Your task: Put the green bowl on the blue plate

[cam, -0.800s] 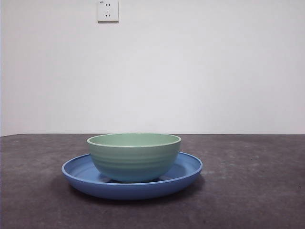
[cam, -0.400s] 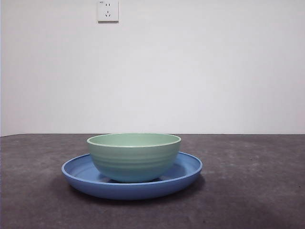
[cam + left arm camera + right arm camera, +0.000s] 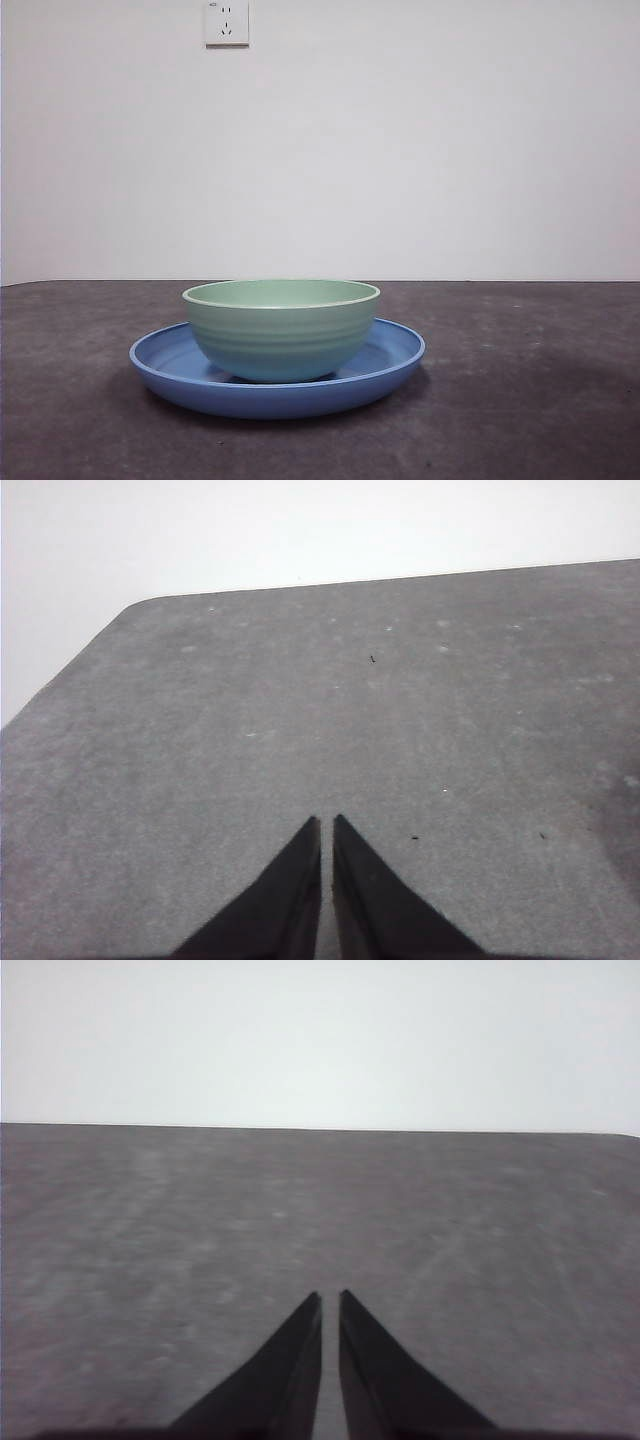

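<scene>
- Two dishes, front view, lower centre of frame: green bowl (image 3: 281, 328) upright inside blue plate (image 3: 395, 352); placement judged complete.
- Left wrist view: left gripper (image 3: 326, 825), jaws pressed together, empty, over bare table (image 3: 300, 700).
- Right wrist view: right gripper (image 3: 329, 1300), jaws likewise closed, empty.

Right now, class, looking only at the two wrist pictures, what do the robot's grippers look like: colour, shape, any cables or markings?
Only the jaws show. The left gripper has two plain black jaws, wedge-shaped, broad at the base and tapering to thin points. The right gripper looks the same. No cables, labels or markings are visible on either, and the arms themselves are out of view.
</scene>
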Motion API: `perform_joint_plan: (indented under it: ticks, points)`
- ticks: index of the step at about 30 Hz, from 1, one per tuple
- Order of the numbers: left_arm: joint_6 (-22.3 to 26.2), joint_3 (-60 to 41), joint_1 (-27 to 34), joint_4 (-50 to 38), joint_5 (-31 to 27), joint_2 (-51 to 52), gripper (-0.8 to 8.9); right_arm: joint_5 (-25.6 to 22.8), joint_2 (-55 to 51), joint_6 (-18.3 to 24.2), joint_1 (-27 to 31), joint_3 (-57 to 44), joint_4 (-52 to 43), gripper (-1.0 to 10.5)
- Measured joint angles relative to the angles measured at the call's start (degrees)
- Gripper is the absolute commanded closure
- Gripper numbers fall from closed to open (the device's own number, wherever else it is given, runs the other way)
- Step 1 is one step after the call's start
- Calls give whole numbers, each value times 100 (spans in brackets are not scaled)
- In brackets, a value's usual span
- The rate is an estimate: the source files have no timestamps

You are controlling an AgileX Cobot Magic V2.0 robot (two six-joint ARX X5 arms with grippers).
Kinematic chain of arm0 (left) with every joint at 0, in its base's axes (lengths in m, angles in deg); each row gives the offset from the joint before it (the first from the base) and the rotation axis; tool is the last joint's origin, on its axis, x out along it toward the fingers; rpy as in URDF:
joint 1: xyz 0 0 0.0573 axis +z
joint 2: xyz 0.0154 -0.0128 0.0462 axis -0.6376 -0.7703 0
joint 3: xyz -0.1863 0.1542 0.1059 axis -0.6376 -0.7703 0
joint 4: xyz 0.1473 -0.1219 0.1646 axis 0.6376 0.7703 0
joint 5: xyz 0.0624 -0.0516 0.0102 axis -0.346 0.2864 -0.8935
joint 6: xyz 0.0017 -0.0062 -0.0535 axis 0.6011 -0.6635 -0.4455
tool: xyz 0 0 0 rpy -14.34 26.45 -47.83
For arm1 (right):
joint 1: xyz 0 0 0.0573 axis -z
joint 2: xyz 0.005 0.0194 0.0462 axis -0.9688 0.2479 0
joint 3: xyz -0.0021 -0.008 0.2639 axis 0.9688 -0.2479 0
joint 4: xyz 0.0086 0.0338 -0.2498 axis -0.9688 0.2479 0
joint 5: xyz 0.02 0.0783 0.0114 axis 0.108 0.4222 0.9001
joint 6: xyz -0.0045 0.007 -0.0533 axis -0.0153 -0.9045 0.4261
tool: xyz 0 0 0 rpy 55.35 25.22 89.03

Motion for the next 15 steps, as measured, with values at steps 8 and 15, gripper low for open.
perform_joint_plan:
  ticks: [8,15]
  points:
    - [0,0,0,-2,0,0,794,-140,-120,15,157,-459,-50,919]
    - [0,0,0,-2,0,0,794,-151,-118,149,227,-459,85,919]
